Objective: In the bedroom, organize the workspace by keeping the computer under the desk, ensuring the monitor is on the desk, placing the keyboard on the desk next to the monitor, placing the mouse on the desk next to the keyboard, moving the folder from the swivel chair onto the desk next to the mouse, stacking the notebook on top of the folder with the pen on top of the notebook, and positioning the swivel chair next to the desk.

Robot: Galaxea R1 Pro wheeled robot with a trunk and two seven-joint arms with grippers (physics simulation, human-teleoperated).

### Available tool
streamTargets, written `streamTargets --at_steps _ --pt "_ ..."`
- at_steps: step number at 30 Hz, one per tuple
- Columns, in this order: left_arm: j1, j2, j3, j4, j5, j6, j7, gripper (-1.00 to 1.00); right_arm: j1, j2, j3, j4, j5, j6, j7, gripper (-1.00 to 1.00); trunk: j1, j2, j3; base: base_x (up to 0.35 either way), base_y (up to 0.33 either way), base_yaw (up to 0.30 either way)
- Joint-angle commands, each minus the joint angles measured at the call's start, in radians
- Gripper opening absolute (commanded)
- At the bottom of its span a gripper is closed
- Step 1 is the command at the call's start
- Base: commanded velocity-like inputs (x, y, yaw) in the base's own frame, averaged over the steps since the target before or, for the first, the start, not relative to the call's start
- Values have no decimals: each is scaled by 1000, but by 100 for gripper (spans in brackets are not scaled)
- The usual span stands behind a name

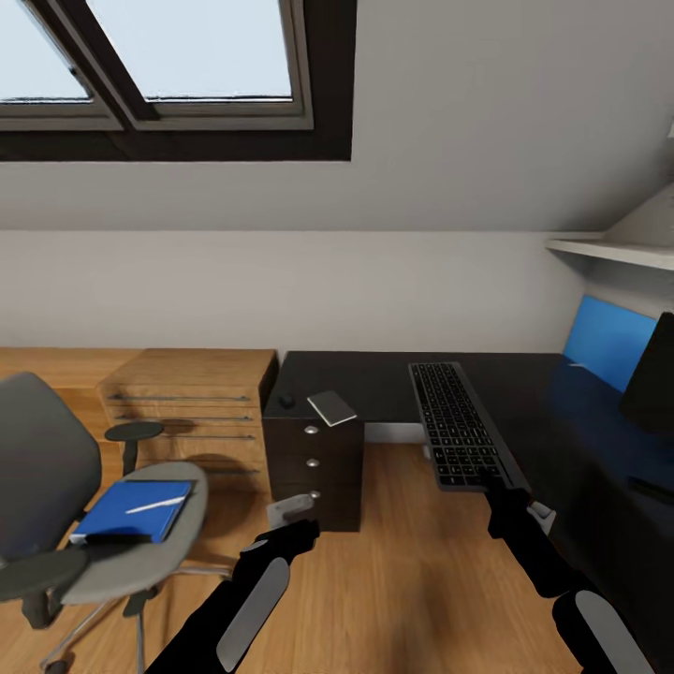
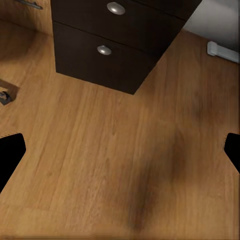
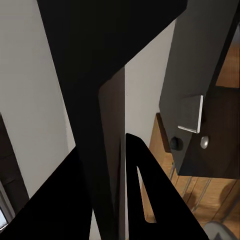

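Most of the sorting left to do, judging by how things lie. Looking down on the desk point(image 1: 393, 379), glossy black top run along the wall under the skylight, so as to back the blue panel point(image 1: 608, 342) against the right-hand wall. Beside it, on the left and well apart, the swivel chair point(image 1: 47, 468), turned seat-out on the wood floor point(image 1: 412, 562), probably left there for easy reach to what lies on the seat. Behind the chair, a low light-wood cabinet point(image 1: 192, 402), no part of the job. At the far right edge, the monitor point(image 1: 651, 388), dark and already up on the desk. Clamped by its near end in the right gripper point(image 1: 496, 491), the keyboard point(image 1: 459, 421), reaching out over the desk edge, seemingly held by the short end to slide it in toward the monitor; seen edge-on as a dark slab between the fingers in the right wrist view. Flat on the chair seat, the folder point(image 1: 131, 510), bright blue, not yet moved. On the desk corner above the drawer unit point(image 1: 314, 463), the notebook point(image 1: 332, 407). Hanging low over the floor near the drawers, the left gripper point(image 1: 290, 524), spread wide and carrying nothing, likely kept free for the folder. Just beside the notebook, a small dark lump, probably the mouse point(image 1: 285, 401). Across the folder, the pen point(image 1: 154, 505), thin and pale.
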Motion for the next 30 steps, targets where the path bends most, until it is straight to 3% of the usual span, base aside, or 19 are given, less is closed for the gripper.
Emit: streamTargets --at_steps 1,11,25,30 --pt "-1 0 -1 -1 7 2 8 100 -1 0 -1 1 -10 6 5 -100 -4 6 2 -90 -281 0" --pt "-1 0 -1 -1 7 2 7 100 -1 0 -1 2 -9 6 4 -100 -42 76 33 -31 -32 0" --pt "-1 0 -2 -1 7 1 7 100 -1 -5 -1 3 -9 8 4 -100 -96 174 77 -324 -64 0" --pt "-1 0 -2 -1 7 1 8 100 -1 -5 -1 4 -8 8 4 -100 -96 174 77 -310 -200 0"
